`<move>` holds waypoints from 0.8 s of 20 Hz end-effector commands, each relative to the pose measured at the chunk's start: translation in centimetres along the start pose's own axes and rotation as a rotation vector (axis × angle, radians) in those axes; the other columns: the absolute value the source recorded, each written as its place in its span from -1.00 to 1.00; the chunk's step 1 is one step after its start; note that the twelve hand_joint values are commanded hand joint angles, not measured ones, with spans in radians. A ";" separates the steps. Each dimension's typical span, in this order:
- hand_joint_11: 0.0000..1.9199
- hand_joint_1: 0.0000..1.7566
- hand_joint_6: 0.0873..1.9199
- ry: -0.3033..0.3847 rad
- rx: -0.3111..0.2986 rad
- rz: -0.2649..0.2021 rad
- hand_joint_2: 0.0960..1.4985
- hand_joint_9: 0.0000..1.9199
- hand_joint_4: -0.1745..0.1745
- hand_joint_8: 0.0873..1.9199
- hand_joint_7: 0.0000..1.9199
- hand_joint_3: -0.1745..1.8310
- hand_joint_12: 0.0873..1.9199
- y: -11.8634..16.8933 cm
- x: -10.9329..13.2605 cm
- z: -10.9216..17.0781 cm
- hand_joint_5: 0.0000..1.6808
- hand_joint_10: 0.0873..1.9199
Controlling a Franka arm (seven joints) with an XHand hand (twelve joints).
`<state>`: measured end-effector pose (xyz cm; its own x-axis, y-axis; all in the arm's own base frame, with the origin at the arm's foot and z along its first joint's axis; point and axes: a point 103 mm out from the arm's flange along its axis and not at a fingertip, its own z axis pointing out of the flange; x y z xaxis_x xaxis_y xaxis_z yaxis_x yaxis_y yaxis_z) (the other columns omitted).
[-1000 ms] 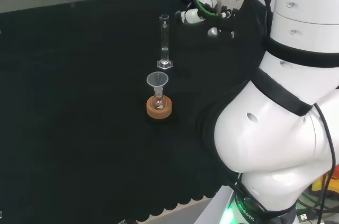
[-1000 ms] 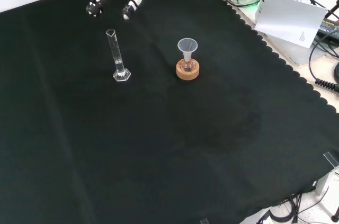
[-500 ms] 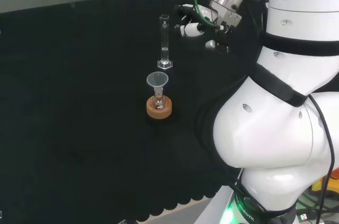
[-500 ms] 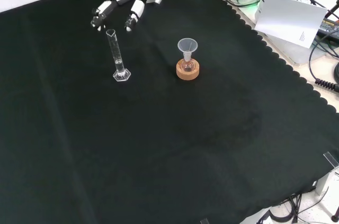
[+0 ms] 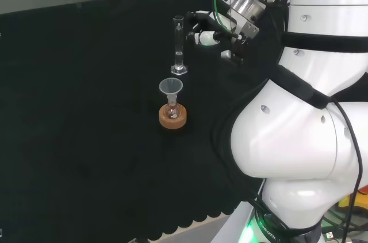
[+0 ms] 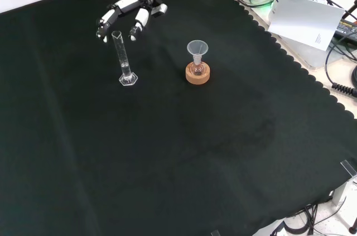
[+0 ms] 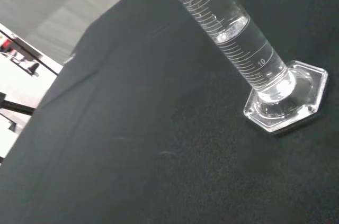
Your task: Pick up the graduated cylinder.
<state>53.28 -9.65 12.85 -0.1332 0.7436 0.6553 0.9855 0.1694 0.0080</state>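
Fingers [image 6: 104,25] spread and holding nothing, the hand [image 6: 127,3] hovers just beyond the rim of the graduated cylinder [image 6: 124,57], which stands upright on the black cloth [image 6: 184,152] left of a funnel-topped flask [image 6: 197,60] in the front view; closing, grasp and lift all remain, by my judgement.

the hand [image 6: 127,3] hangs low, fingers [image 6: 104,24] seemingly spread and relaxed, holding nothing.
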 end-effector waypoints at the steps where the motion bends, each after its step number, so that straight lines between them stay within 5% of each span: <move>1: -0.66 0.04 -1.00 0.098 0.014 -0.091 0.36 -0.43 -0.23 -0.43 -0.67 -1.00 0.34 1.1 -0.6 1.2 -0.47 -0.47; 16: -0.67 0.05 -1.00 0.187 0.003 -0.207 0.33 -0.41 -0.21 -0.44 -0.65 -1.00 0.33 2.3 -0.1 3.7 -0.45 -0.48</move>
<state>54.98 -7.36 10.01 -0.2949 0.5821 0.7577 0.9426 0.3074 0.1307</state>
